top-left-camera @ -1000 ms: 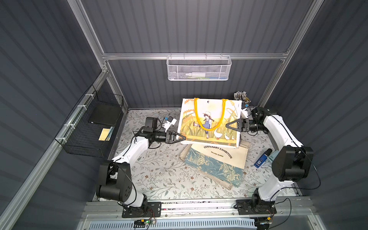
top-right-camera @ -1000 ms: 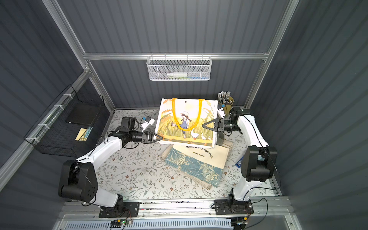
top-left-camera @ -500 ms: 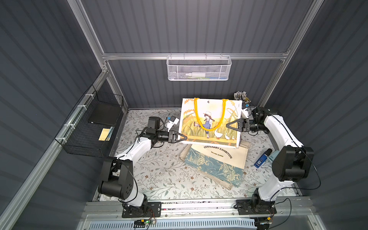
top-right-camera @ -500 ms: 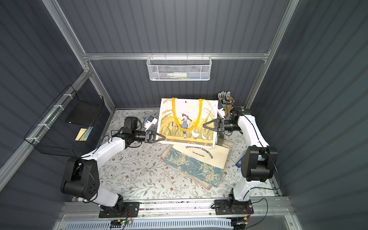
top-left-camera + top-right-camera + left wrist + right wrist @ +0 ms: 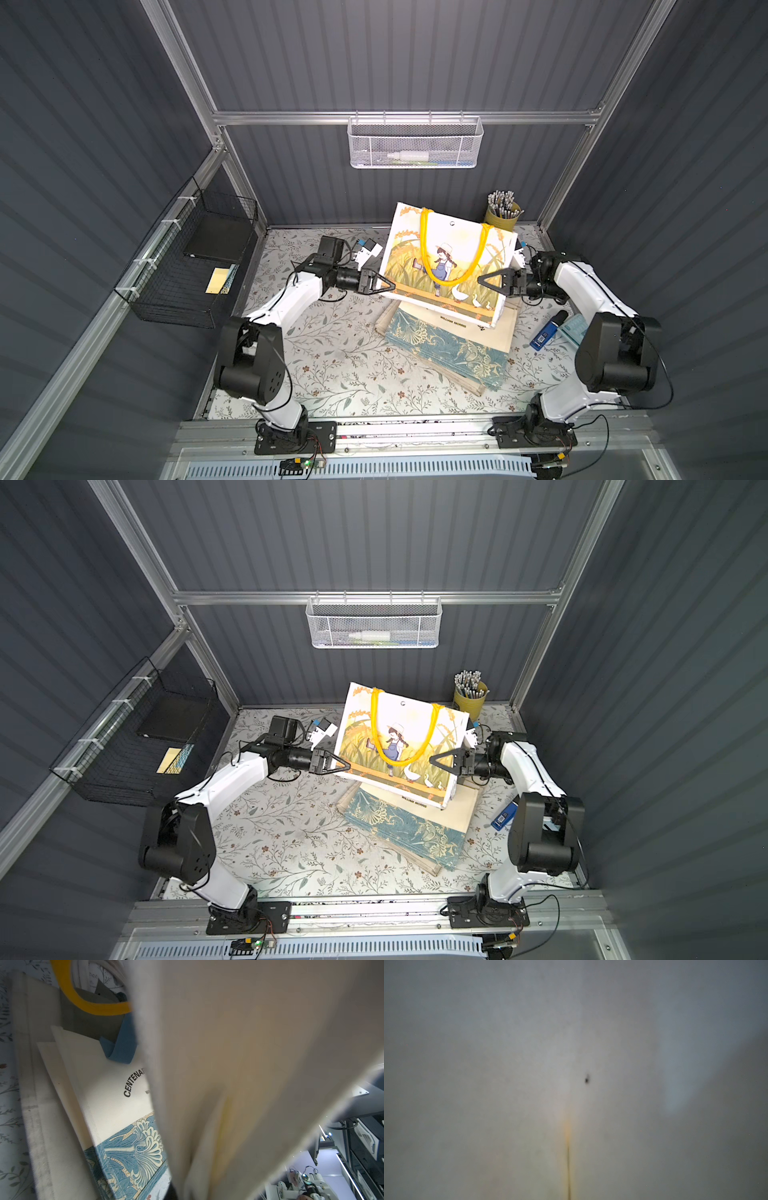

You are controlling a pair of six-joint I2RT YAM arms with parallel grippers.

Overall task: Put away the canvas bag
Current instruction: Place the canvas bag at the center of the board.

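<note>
Blue-patterned folded bag (image 5: 446, 353) lies nearest you. Above it, your left gripper (image 5: 392, 286) and right gripper (image 5: 480, 279) each clamp a side edge of the illustrated canvas bag (image 5: 449, 249), holding it tilted upright. The pencil cup (image 5: 500, 218) stands behind.

Dark grey ribbed panel walls (image 5: 415, 62) stand in an aluminium profile frame (image 5: 291, 117). A floral-patterned sheet (image 5: 332, 357) covers the floor. A white mesh basket (image 5: 473, 145) hangs far; a black wire basket (image 5: 174, 307) hangs left.

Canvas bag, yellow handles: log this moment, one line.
cream canvas bag with yellow handles held above blue-patterned tote | left gripper: jaws shut on its edge | right gripper: jaws shut on opposite edge
</note>
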